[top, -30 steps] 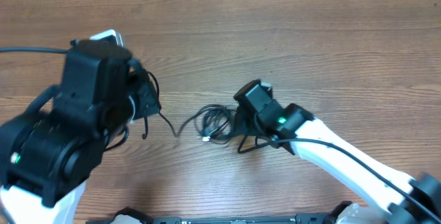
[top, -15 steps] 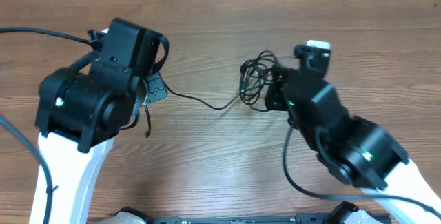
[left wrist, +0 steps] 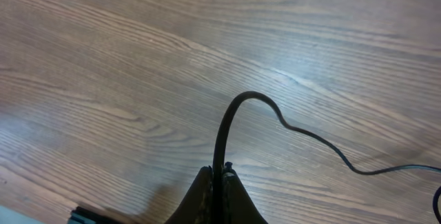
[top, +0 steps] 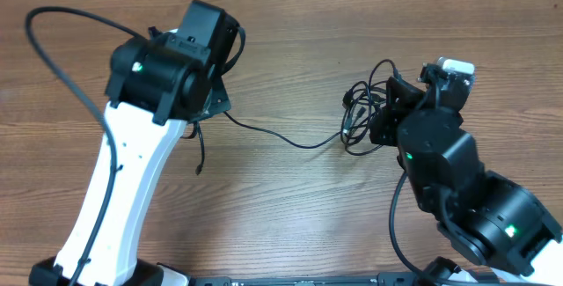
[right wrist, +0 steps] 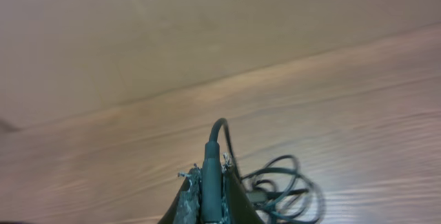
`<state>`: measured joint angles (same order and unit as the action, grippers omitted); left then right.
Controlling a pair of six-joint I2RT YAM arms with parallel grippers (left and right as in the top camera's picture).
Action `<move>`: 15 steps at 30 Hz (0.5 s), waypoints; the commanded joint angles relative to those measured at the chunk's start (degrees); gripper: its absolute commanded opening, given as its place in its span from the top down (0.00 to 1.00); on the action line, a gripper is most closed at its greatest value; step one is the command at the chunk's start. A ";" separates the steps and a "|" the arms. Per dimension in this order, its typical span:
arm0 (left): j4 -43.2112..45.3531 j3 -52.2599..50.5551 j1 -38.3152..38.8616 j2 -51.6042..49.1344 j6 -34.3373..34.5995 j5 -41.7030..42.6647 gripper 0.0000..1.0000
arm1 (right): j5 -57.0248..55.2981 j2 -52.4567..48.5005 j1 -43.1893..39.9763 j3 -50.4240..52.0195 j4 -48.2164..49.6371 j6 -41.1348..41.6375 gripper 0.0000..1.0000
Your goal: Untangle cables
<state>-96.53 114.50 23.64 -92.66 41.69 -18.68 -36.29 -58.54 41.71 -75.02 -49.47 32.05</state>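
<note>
Both arms have swung right, dragging the cables [top: 359, 121] to the frame's right-centre, one strand stretched leftward over the table [top: 290, 211]. The left claw [left wrist: 220, 177] is pinched tight on that strand; the right claw [right wrist: 211, 180] clamps the bundle's cord.

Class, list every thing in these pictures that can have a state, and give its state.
left end effector, shut on one of the cables
right end effector, shut on one of the cables
cables, tangled bundle at the right end effector, one strand running across to the left
</note>
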 commanded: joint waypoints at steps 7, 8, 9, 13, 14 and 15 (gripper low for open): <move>-0.28 -5.97 -0.07 -7.54 0.92 -7.69 0.96 | -10.43 -6.88 0.04 -1.92 -4.81 -0.37 0.96; -0.28 -6.67 -0.15 -8.28 1.60 -9.14 0.96 | -10.45 -7.74 0.04 -1.92 -5.31 -0.15 0.96; -0.28 -7.41 -0.39 -9.11 2.82 -10.25 0.96 | -10.64 -8.57 0.04 -1.92 -5.81 0.59 0.96; -0.31 -8.76 -1.90 -12.22 4.20 -10.75 0.96 | -13.46 -11.17 0.04 -1.92 -8.66 5.92 0.96; -0.31 -8.83 -2.38 -12.98 4.20 -10.71 0.96 | -13.62 -11.50 0.04 -1.92 -8.96 6.40 0.96; -0.28 -8.83 -2.82 -13.51 4.20 -10.69 0.96 | -13.60 -11.74 -0.02 -1.92 -9.20 7.06 0.96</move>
<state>-96.64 106.02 22.33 -104.68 43.83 -26.35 -46.28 -70.15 41.71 -75.02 -58.59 35.20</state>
